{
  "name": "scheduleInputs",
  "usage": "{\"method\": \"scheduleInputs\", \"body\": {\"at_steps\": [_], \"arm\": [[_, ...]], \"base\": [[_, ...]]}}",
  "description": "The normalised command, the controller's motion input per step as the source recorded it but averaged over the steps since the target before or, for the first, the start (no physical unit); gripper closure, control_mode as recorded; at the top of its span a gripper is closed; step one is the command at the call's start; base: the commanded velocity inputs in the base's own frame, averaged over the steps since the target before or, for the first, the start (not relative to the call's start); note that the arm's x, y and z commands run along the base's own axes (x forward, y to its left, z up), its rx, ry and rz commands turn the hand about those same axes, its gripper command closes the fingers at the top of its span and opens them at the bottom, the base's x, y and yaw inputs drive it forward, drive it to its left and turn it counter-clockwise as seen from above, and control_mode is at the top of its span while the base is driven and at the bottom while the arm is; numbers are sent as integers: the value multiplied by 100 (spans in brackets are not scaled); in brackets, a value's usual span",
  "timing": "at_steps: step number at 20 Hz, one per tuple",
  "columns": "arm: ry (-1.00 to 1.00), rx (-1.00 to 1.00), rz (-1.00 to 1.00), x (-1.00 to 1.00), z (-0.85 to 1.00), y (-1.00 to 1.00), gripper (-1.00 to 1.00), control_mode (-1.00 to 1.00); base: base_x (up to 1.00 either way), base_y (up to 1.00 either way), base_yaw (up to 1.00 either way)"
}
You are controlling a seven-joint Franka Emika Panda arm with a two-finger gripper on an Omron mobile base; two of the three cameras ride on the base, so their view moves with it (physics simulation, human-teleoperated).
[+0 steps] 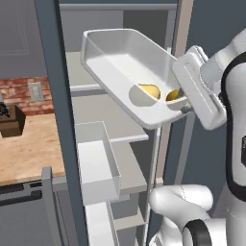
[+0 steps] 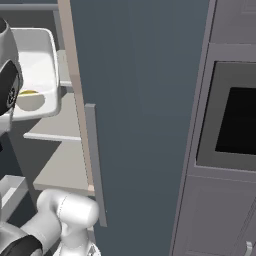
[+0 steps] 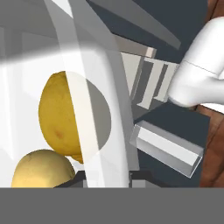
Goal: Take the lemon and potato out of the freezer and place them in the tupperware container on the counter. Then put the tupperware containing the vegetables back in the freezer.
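Note:
The white tupperware container (image 1: 122,62) hangs tilted in the air in front of the open freezer (image 1: 54,110), above its pale shelves. My gripper (image 1: 185,104) is shut on the container's near rim at its right end. Inside, at the low end next to my hand, lie the lemon (image 1: 151,90) and the potato (image 1: 173,95). In the hand view the rim (image 3: 89,131) crosses close in front, with the lemon (image 3: 54,113) behind it and the paler potato (image 3: 41,170) below. From the right the container (image 2: 35,60) shows at the far left.
A translucent door bin (image 1: 98,166) juts out below the container, and freezer shelves (image 1: 129,166) sit behind it. The beige counter (image 1: 24,149) with a brick wall lies to the left. The freezer's blue-grey side (image 2: 145,100) and a wall oven (image 2: 235,120) stand to the right.

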Motion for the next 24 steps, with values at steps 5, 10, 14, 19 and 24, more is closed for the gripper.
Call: {"method": "scheduleInputs", "body": {"at_steps": [5, 10, 14, 19, 24], "arm": [[9, 0, -15, 42, 5, 43, 100, -100], [13, 0, -8, 57, 15, 25, 100, -100], [8, 0, -6, 54, 11, 37, 100, -100], [2, 0, -7, 48, 5, 37, 100, -100], [0, 0, -4, 48, 3, 25, 100, -100]], "base": [[0, 0, 0], [0, 0, 0], [0, 0, 0], [0, 0, 0], [0, 0, 0]]}}
